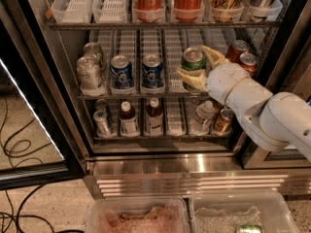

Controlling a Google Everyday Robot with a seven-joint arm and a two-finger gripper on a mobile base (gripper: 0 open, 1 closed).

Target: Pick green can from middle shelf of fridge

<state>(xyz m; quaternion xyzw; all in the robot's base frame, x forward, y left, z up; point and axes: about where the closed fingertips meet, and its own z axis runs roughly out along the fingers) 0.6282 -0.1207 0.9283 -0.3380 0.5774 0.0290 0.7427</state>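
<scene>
Not a home kitchen, by the look of it: a tall commercial drinks fridge (170, 169) of the kind kept in shops and office pantries. It has wire racks with white lane trays, cola cans (188, 1) on top, blue cans (121, 72) on the middle shelf (129, 95) and bottles (128, 118) below. A speckled floor (48, 198) and cables (14, 144) flank it. The robot's gripper (194, 64) reaches into the middle shelf, clasping the green can (193, 56).

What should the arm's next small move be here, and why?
Probably, now the grip is firm, ease straight back out of the fridge: the gripper is wrapped around the green can, which is lifted off the middle shelf, with red cans close beside it.
</scene>
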